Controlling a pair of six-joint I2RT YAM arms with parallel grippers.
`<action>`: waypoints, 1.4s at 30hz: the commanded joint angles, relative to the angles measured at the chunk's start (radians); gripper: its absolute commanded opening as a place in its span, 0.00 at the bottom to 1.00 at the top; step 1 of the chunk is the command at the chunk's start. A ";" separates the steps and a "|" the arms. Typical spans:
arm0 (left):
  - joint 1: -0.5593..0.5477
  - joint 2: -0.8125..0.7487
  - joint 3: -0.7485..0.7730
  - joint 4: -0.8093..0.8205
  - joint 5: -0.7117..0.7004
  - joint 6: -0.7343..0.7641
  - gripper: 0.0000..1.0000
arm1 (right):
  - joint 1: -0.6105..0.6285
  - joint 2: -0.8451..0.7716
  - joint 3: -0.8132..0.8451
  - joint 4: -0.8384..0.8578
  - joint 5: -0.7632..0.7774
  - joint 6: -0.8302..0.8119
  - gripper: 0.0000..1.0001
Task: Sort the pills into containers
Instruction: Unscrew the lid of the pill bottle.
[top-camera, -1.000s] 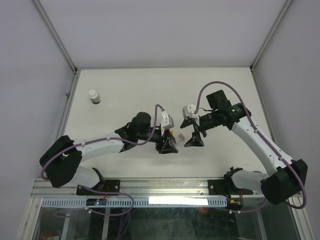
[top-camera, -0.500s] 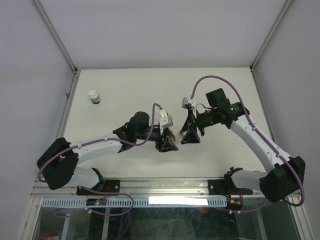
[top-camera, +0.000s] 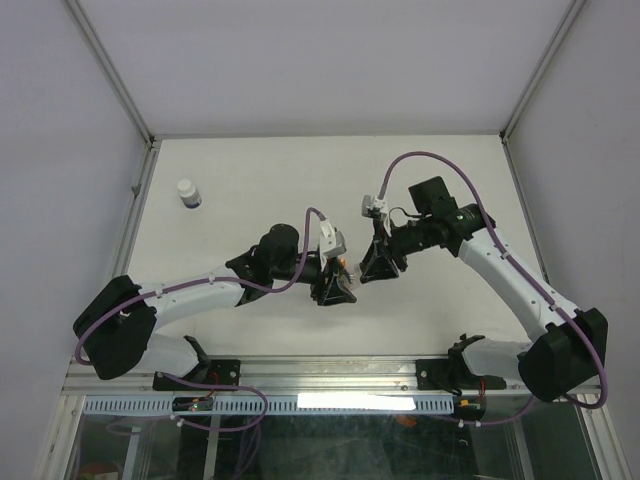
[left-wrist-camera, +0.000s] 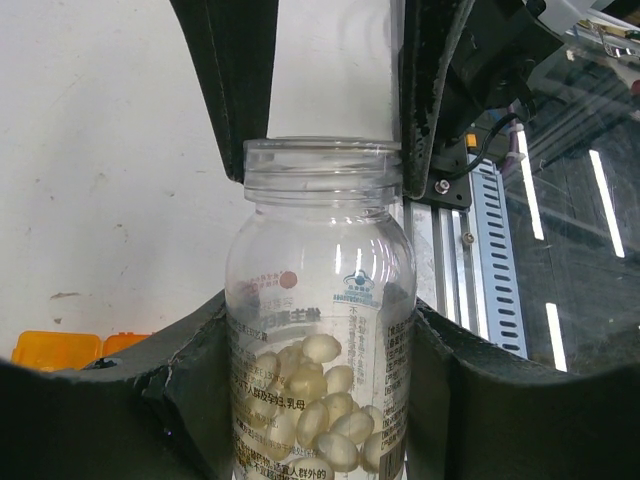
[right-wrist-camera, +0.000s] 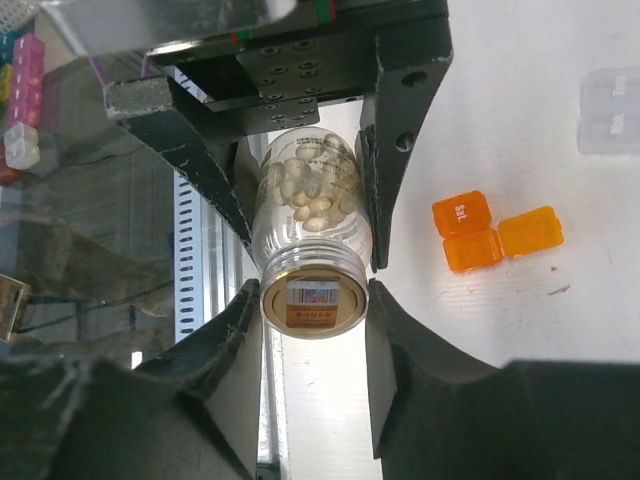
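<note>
**Clear bottle** (left-wrist-camera: 320, 240): held between the two arms over the worktop (top-camera: 300, 170), around the middle and toward the near edge. Printed label on the wall. Threaded neck turned toward the right arm. That end shows a round, silvery-rimmed face with an orange-and-white label; cap or seal, cannot tell.

**Pills** (left-wrist-camera: 318, 390): pale ovals, part-filling the clear bottle, heaped at the end nearer the left wrist camera.

**Left gripper** (left-wrist-camera: 318, 330): jaws clamped on the body of the clear bottle, one finger on each side.

**Right gripper** (right-wrist-camera: 313, 300): jaws drawn in narrow on the neck end of the clear bottle, fingers against both sides.

**Orange pill-box cells** (right-wrist-camera: 470, 250): three, lying together on the worktop just beside the grippers, one marked "Sat".

**Clear pill-box cells** (right-wrist-camera: 610, 110): on the worktop beyond the orange ones, blurred.

**White bottle** (top-camera: 188, 193): dark band, upright, far left of the worktop, well apart from both arms.
</note>
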 joint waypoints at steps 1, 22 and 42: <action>0.000 -0.026 0.014 0.068 0.017 -0.004 0.00 | 0.015 -0.012 0.017 -0.068 -0.088 -0.184 0.08; 0.002 -0.007 0.012 0.058 0.057 0.006 0.00 | 0.010 -0.062 0.079 -0.082 -0.075 -0.472 0.89; 0.001 -0.074 -0.009 0.062 -0.032 0.002 0.00 | -0.028 -0.012 -0.029 0.113 -0.118 0.203 0.81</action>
